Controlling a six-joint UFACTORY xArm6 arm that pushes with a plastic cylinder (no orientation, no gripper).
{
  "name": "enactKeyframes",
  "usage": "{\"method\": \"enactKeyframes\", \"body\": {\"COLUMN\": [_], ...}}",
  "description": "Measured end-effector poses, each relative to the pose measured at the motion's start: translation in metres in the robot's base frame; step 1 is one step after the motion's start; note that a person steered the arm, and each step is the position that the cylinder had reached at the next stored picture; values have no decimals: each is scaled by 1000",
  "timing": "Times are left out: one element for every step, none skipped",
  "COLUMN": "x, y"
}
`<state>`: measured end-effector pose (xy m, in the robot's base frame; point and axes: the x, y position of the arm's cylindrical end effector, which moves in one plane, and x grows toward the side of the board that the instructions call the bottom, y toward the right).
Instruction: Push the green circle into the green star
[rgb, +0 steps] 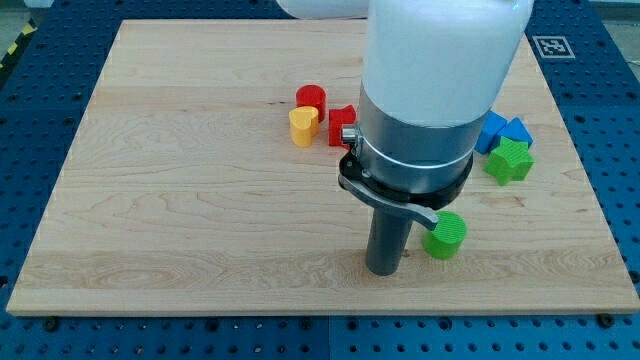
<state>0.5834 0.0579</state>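
Green circle (444, 235) sits just at 3 o'clock of my tip (384, 270), near the wooden board's (180, 200) bottom edge.
Camera view: the green star (509, 161) waits at about 1 o'clock from the circle, beside two blue blocks (503, 129). No pincer exists here, only a rod, so nothing is grasped. An off-centre push could, I think, send the circle rolling aside and past the star.

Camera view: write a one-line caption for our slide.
My tip sits left of the green circle; the green star lies beyond.
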Motion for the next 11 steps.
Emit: {"method": "enactKeyframes", "body": {"x": [-11,-23,-23,-23,-23,-23,-34,-61,-75,-75,-68], "y": [37,81,124,154,157,146,146,146,146,146,146]}}
